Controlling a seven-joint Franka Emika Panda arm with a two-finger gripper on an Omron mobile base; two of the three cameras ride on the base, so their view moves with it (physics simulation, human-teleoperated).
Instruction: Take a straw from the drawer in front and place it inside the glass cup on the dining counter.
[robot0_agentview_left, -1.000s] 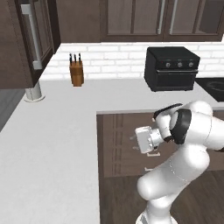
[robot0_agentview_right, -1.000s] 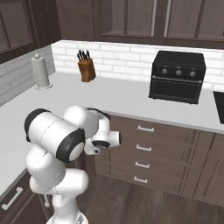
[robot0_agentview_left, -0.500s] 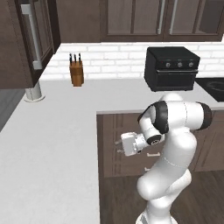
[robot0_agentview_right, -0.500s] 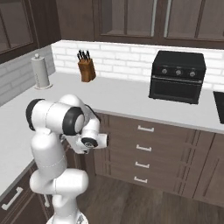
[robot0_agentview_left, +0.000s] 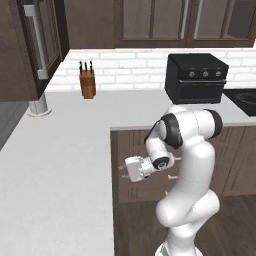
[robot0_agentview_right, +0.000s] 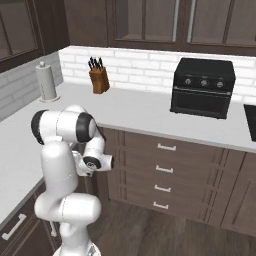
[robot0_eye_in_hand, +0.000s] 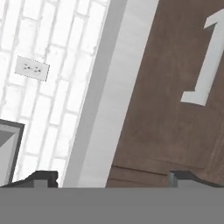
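Note:
My gripper (robot0_agentview_left: 124, 169) hangs in front of the dark brown drawer fronts under the white worktop, pointing left at them, below the counter edge. In the hand view its dark fingertips (robot0_eye_in_hand: 43, 177) stand wide apart with nothing between them, so my gripper (robot0_eye_in_hand: 113, 178) is open. Close ahead is a shut drawer (robot0_eye_in_hand: 162, 109) with a silver handle (robot0_eye_in_hand: 204, 61). From the right base view, a stack of shut drawers (robot0_agentview_right: 165, 160) runs under the worktop, to the right of my arm. The straw, the glass cup and the dining counter are out of view.
A black toaster oven (robot0_agentview_left: 196, 77) stands on the white L-shaped worktop (robot0_agentview_left: 60, 150), with a knife block (robot0_agentview_left: 87, 83) and a paper towel roll (robot0_agentview_right: 46, 81) farther left. A dark cooktop (robot0_agentview_left: 242, 95) lies at the right. Dark wall cabinets hang above.
The arm has shifted a little to the left, keeping the hand below the counter edge in front of the drawer fronts. The jaws stay open. The base has not moved.

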